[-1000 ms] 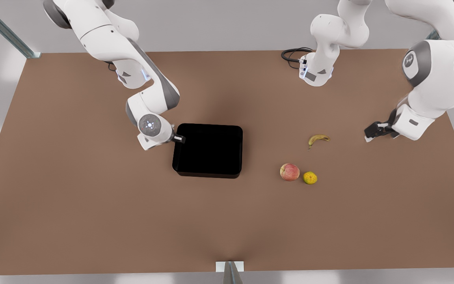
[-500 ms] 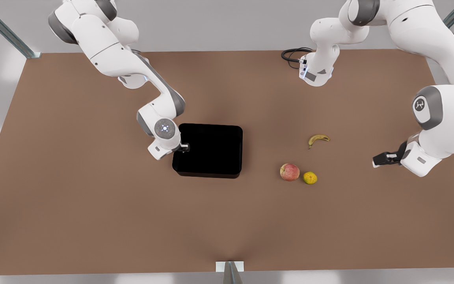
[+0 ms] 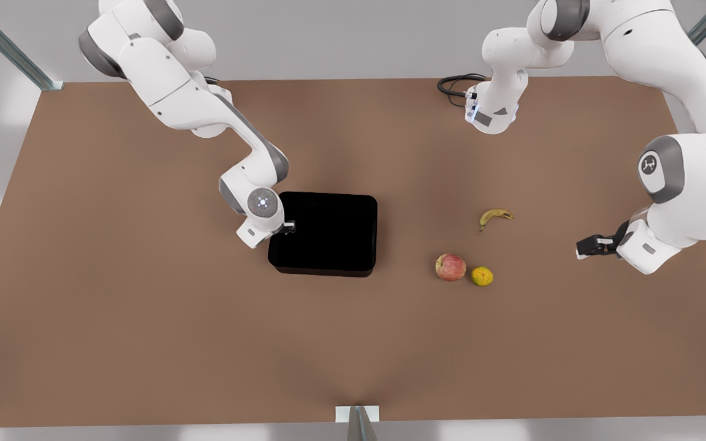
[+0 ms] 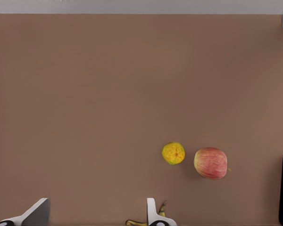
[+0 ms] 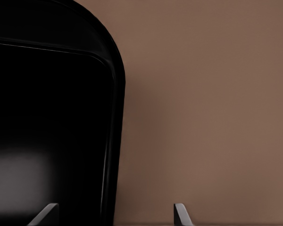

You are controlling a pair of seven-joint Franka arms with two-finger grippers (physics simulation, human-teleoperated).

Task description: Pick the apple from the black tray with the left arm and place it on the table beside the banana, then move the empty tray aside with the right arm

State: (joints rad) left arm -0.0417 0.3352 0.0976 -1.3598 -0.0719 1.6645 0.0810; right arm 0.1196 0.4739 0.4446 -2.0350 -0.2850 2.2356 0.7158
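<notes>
The right gripper (image 3: pixel 290 227) is hovering open, its fingers straddling the side wall of the glossy black rectangular tray (image 3: pixel 328 236) mid-tabletop. The left gripper (image 3: pixel 581 247) is waiting open near the table's (image 3: pixel 144 318) side edge. The red-and-yellow apple (image 3: pixel 450 267) is lying on the brown tabletop, below the small curved yellow banana (image 3: pixel 495 215).

No readable text, label, brand or number was seen on any surface. A small emblem on one arm's grey joint cap (image 3: pixel 652 164) was too small to make out.

Glossy black tray (image 3: pixel 328 233), red-blushed apple (image 3: pixel 450 267), brown-tipped yellow banana (image 3: pixel 495 215).
</notes>
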